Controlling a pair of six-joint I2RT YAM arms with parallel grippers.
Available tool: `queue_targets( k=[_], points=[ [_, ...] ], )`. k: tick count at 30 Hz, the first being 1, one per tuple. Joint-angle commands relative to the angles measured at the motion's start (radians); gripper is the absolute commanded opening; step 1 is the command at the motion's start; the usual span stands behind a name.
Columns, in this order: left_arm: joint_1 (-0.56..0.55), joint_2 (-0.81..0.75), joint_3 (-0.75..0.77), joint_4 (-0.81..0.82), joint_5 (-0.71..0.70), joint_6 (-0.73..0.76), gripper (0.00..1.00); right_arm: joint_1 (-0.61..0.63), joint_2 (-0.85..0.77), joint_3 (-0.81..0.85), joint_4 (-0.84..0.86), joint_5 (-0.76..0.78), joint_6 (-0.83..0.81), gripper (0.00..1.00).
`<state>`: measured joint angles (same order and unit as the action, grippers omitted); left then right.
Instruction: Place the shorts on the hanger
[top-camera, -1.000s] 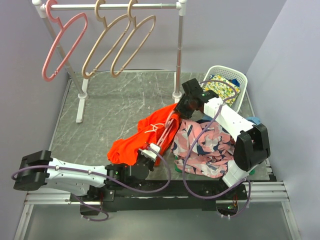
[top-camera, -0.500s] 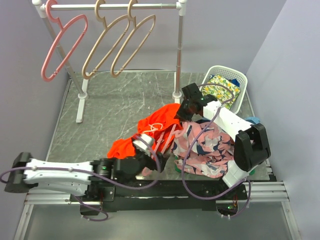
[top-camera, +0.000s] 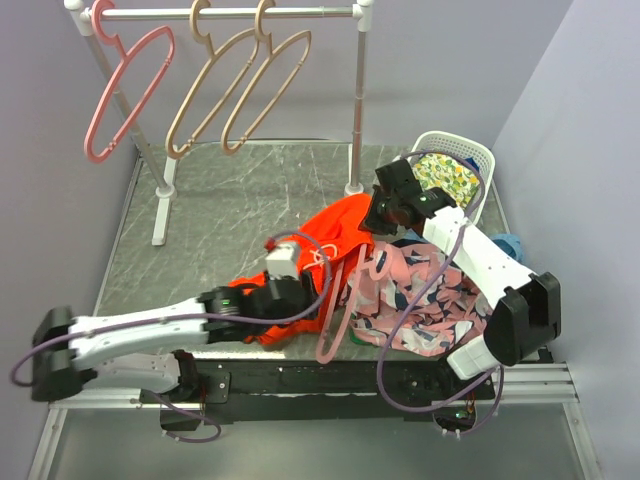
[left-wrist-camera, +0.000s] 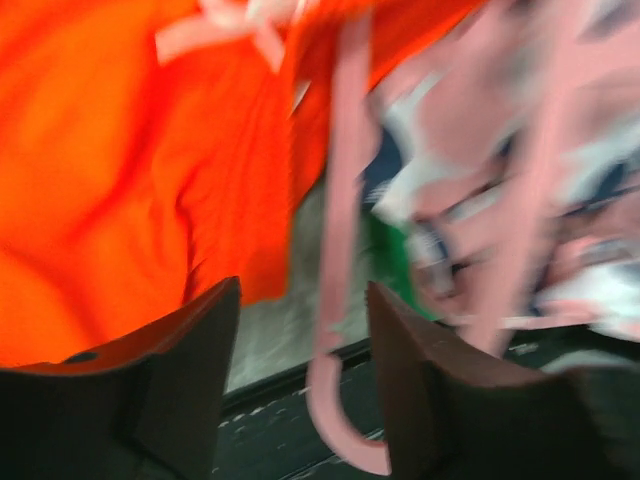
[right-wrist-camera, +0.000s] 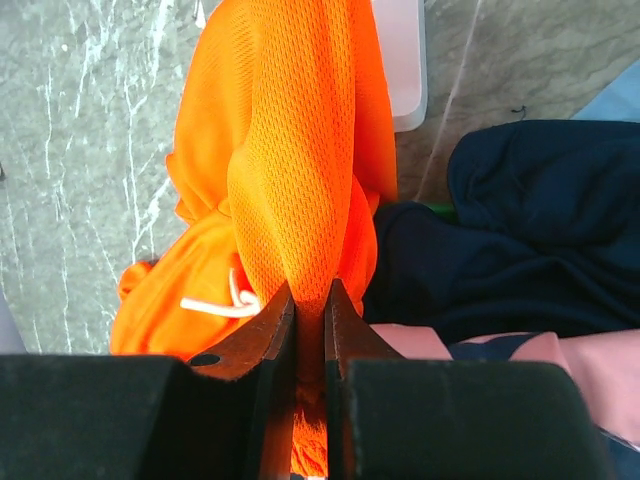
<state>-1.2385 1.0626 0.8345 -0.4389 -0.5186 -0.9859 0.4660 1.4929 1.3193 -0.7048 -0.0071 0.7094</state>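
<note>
The orange-red shorts (top-camera: 335, 235) with a white drawstring are bunched at mid-table. My right gripper (right-wrist-camera: 310, 300) is shut on a fold of the shorts (right-wrist-camera: 290, 130) and holds that end raised near the rack post; in the top view this gripper (top-camera: 385, 215) is at their upper right corner. The pink hanger (top-camera: 338, 318) slants from the shorts to the table's near edge, rounded end nearest. My left gripper (top-camera: 312, 300) is beside it. In the blurred left wrist view, its fingers (left-wrist-camera: 190, 340) stand apart on either side of the hanger (left-wrist-camera: 345, 200) without touching it, the shorts (left-wrist-camera: 120, 180) to the left.
A pink, navy and white patterned garment (top-camera: 420, 300) lies at the front right. A white basket (top-camera: 478, 160) with floral cloth stands at the back right. The rack (top-camera: 358, 110) at the back carries one pink hanger (top-camera: 120, 90) and two tan ones (top-camera: 215, 90).
My left gripper has opened and turned in place. The right gripper shut on the shorts and drew them up toward the back right. The hanger slid towards the near edge.
</note>
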Motion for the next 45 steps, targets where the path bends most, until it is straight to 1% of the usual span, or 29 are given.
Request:
queue_targets(
  k=[1,2,4,5,6,9,10,13,16,19,20,22,23,27,28,29,32,34,37,40,45],
  points=[
    [0.004,0.118,0.000,-0.021,0.097,-0.069,0.54,0.003,-0.068,-0.025,0.030,0.039,-0.024,0.00],
    [0.004,0.149,-0.006,-0.012,0.098,-0.076,0.53,0.003,-0.071,-0.029,0.034,0.042,-0.019,0.00],
    [0.001,0.180,-0.018,0.020,0.115,-0.085,0.54,0.005,-0.082,-0.043,0.054,0.035,-0.016,0.00],
    [0.001,0.210,-0.020,0.029,0.120,-0.088,0.61,0.005,-0.085,-0.045,0.059,0.029,-0.013,0.00],
    [-0.001,0.227,-0.021,0.041,0.121,-0.094,0.63,0.006,-0.085,-0.045,0.062,0.027,-0.016,0.00],
    [-0.007,0.296,0.003,0.040,0.100,-0.094,0.67,0.020,-0.079,-0.029,0.045,0.057,-0.021,0.00],
    [-0.007,0.310,0.012,0.040,0.080,-0.094,0.67,0.022,-0.080,-0.029,0.045,0.062,-0.018,0.00],
    [-0.006,0.365,0.037,0.026,0.052,-0.094,0.62,0.023,-0.089,-0.041,0.054,0.064,-0.004,0.00],
    [-0.004,0.427,0.057,0.006,0.002,-0.103,0.53,0.023,-0.098,-0.057,0.070,0.059,0.009,0.00],
    [0.008,0.430,0.043,0.025,0.000,-0.097,0.38,0.026,-0.100,-0.061,0.080,0.061,0.019,0.00],
    [0.010,0.428,0.035,0.029,0.003,-0.099,0.21,0.026,-0.100,-0.063,0.082,0.065,0.025,0.00],
    [0.010,0.403,0.023,0.031,0.022,-0.100,0.06,0.028,-0.103,-0.065,0.087,0.082,0.048,0.00],
    [0.010,0.386,-0.001,0.031,0.032,-0.102,0.01,0.028,-0.102,-0.065,0.093,0.096,0.061,0.00],
    [0.008,0.255,-0.093,0.025,0.123,-0.091,0.01,0.019,-0.080,-0.017,0.097,0.137,0.123,0.00],
    [0.008,0.191,-0.110,0.017,0.137,-0.094,0.01,0.008,-0.065,0.004,0.103,0.136,0.152,0.00],
    [0.008,0.160,-0.142,0.011,0.149,-0.097,0.01,0.003,-0.057,0.014,0.111,0.125,0.166,0.00],
    [0.005,0.051,-0.175,-0.035,0.183,-0.108,0.01,-0.010,-0.019,0.060,0.131,0.122,0.200,0.00],
    [-0.002,-0.008,-0.178,-0.086,0.189,-0.120,0.01,-0.010,0.009,0.096,0.125,0.150,0.211,0.00],
    [-0.018,-0.073,-0.166,-0.115,0.221,-0.119,0.01,-0.013,0.021,0.113,0.122,0.211,0.239,0.00],
    [-0.029,-0.101,-0.138,-0.136,0.252,-0.099,0.01,-0.020,0.024,0.104,0.145,0.239,0.278,0.00],
    [-0.064,-0.121,-0.087,-0.222,0.246,-0.092,0.01,-0.032,0.033,0.095,0.157,0.291,0.305,0.00]
  ],
)
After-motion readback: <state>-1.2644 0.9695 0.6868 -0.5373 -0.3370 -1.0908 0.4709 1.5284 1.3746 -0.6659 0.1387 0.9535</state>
